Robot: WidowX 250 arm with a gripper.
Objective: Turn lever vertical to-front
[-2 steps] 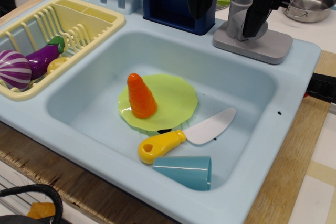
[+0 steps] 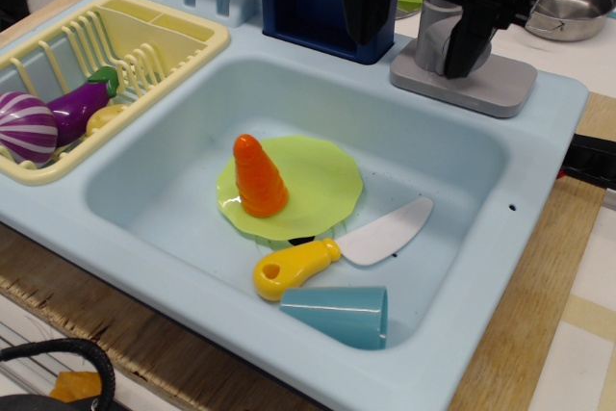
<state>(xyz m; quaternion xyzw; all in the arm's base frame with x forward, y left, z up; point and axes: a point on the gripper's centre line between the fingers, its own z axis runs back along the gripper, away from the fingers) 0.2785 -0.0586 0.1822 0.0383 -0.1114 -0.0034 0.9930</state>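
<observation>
Setting: toy sink [image 2: 539, 156] in pale blue on a wooden counter, dish rack [image 2: 197, 45] to the left, steel pot [image 2: 568, 2] at the back right.
Lever: up on the back rim, the grey lever [image 2: 433, 38] sits on the tap's column above the flat base [image 2: 481, 86], mostly hidden by your arm.
Gripper: your gripper [image 2: 423, 21] brackets the lever with a black finger [image 2: 474, 40] on its right side; fingers look spread, but honestly can't tell if they're touching it.
In the basin: carrot [image 2: 258, 175] on a green plate [image 2: 322, 180], knife [image 2: 337, 252], cup [image 2: 342, 313].
Risk: if you only push with one finger, it could slide off the round end.
Risk 2: press too hard and the whole base might shift or tip.
</observation>
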